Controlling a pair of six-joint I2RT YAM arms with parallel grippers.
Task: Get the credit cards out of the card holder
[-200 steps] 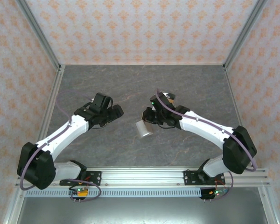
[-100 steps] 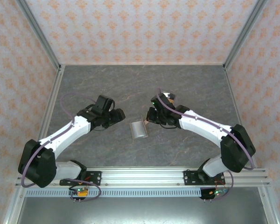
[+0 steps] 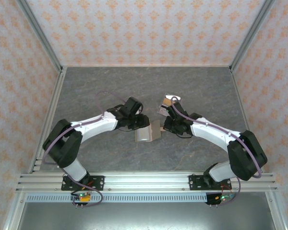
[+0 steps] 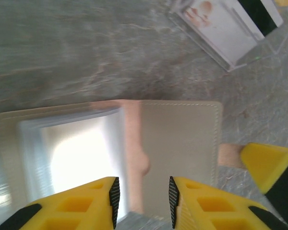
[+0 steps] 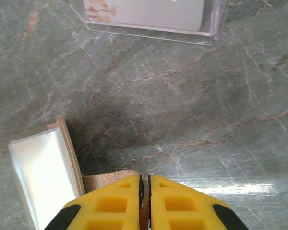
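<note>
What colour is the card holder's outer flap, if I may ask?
The card holder is olive-taupe outside, clearest in the left wrist view.

The card holder (image 3: pixel 148 131) is held open above the grey table (image 3: pixel 96 86) between the left fingers (image 3: pixel 141 123) and the right fingers (image 3: pixel 163 126).

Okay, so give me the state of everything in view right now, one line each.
card holder, open, held by its brown tab.
credit card, in the clear stand.
left gripper, jaws apart, over the card holder's near edge.
right gripper, shut on the brown tab.
clear stand, lying on the table, untouched.
</note>
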